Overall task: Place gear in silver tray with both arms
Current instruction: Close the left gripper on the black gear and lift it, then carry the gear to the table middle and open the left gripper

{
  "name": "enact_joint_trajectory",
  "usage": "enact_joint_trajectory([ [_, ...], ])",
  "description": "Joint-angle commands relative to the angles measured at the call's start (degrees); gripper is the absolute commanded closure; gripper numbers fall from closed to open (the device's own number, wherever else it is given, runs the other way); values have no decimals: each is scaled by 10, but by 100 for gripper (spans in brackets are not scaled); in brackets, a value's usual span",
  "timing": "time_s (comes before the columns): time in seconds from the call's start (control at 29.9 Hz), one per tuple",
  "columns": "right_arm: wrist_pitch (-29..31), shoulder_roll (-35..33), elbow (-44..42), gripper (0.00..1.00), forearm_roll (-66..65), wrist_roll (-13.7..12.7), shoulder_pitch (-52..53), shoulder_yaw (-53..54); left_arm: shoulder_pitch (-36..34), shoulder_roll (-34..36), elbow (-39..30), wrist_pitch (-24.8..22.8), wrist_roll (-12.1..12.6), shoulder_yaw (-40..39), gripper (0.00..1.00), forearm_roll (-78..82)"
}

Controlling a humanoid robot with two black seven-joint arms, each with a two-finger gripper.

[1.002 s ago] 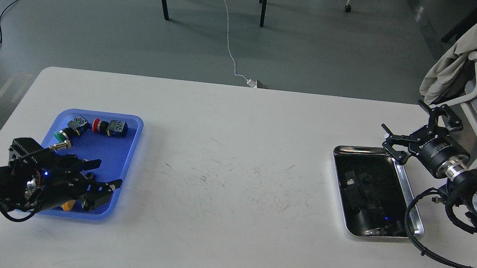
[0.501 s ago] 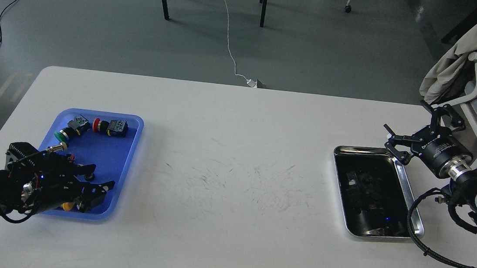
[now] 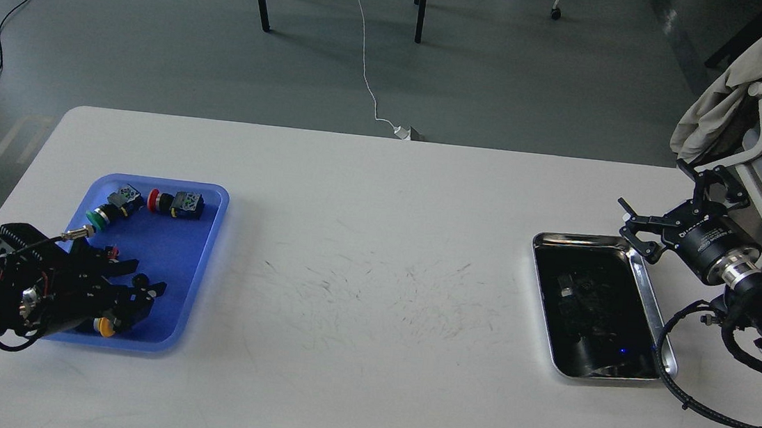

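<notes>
On the white desk (image 3: 359,296), toward its right side, sits the silver tray (image 3: 652,306), its shiny rim framing a dark mirror-like bottom that shows only blurred reflections; no loose part can be told apart inside it. Just beyond the tray's far right corner hangs the right pincer (image 3: 672,200), its two black fingers spread wide with nothing between them, at the end of a black arm with a silver wrist ring and looping black cables that comes in from the right edge. Well apart, near the left end of the desk, lies a blue tray (image 3: 188,258) holding several small parts: a green-capped button (image 3: 99,218) and a red-capped button (image 3: 154,200) along the far edge, each beside a small dark switch block, and a yellow-capped piece (image 3: 104,326) near the front edge. The left pincer (image 3: 140,282) reaches low over the near part of the blue tray, its dark fingers pointing right and lying close over the parts there; the yellow piece sits just under or beside the lower finger, but against the dark metal it is hard to say whether the fingers grip anything or how far apart they stand, so I cannot tell. A thin brass-tipped probe (image 3: 75,235) sticks out by the left arm's wrist. Behind the desk the grey floor carries a white cable (image 3: 366,80) and dark chair legs
</notes>
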Motion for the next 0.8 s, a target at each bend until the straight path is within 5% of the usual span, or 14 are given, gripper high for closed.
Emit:
enact_joint_trajectory([
  [0.0,0,0,0,2,0,0,0,0,0,1,0,-1,0,1,60,0],
  [0.27,0,0,0,2,0,0,0,1,0,3,3,-4,0,0,91,0],
  [0.5,0,0,0,2,0,0,1,1,-4,30,-10,-3,0,-19,95,2],
  [0.77,0,-12,3,2,0,0,3,2,-98,114,-193,-57,29,-45,95,-59],
])
